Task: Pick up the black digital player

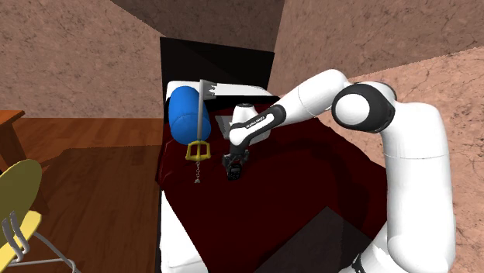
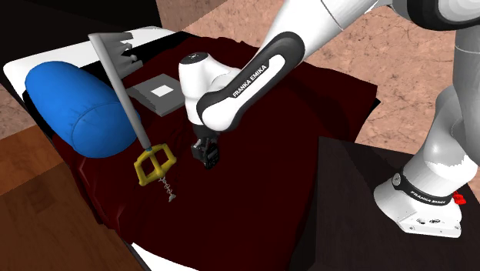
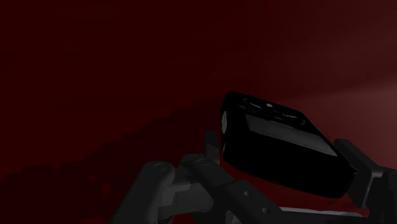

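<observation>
The black digital player [image 3: 280, 143], a small dark slab with a screen and buttons on its face, sits tilted between my two black fingers. My gripper [image 3: 286, 156] is shut on it, one fingertip [image 3: 210, 143] at its left end and the other finger [image 3: 366, 168] at its right end. Below it lies the dark red blanket [image 3: 127, 76]. In the shoulder view the gripper [image 1: 233, 167] points down just over the blanket [image 1: 310, 178]. In the second exterior view the gripper [image 2: 206, 154] hangs close to the blanket [image 2: 269, 154], the player hidden in its dark shape.
A blue bolster [image 2: 77, 108] lies at the bed's head. A grey key-shaped sword with a yellow guard [image 2: 154, 163] leans beside the gripper. Behind the arm lies a flat grey box [image 2: 160, 94]. A yellow chair [image 1: 19, 202] stands on the wooden floor [image 1: 93, 178].
</observation>
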Controlling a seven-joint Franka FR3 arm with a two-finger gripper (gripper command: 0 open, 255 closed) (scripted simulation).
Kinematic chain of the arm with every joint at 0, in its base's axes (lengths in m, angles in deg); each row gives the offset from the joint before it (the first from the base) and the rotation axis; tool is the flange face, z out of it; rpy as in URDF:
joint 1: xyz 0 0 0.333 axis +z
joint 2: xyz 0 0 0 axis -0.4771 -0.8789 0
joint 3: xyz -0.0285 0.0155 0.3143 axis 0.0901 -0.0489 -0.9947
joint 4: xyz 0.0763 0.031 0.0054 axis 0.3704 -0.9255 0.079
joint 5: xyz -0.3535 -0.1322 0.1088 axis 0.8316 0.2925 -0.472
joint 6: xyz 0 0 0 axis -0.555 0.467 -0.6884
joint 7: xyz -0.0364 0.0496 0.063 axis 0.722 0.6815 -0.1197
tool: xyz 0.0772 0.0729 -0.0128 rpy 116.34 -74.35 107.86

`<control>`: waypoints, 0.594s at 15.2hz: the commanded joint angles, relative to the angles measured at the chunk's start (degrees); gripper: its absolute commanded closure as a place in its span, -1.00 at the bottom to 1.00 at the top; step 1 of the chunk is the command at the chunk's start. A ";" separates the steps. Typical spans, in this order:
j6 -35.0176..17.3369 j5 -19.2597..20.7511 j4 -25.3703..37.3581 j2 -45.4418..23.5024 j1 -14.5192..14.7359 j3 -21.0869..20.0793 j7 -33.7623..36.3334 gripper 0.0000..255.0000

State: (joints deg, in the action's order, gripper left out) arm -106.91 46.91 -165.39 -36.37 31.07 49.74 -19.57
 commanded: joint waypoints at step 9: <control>5.26 -0.05 0.62 4.49 -0.03 0.00 0.01 1.00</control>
State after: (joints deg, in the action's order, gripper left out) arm -102.19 46.87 -164.80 -32.38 31.05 49.74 -19.54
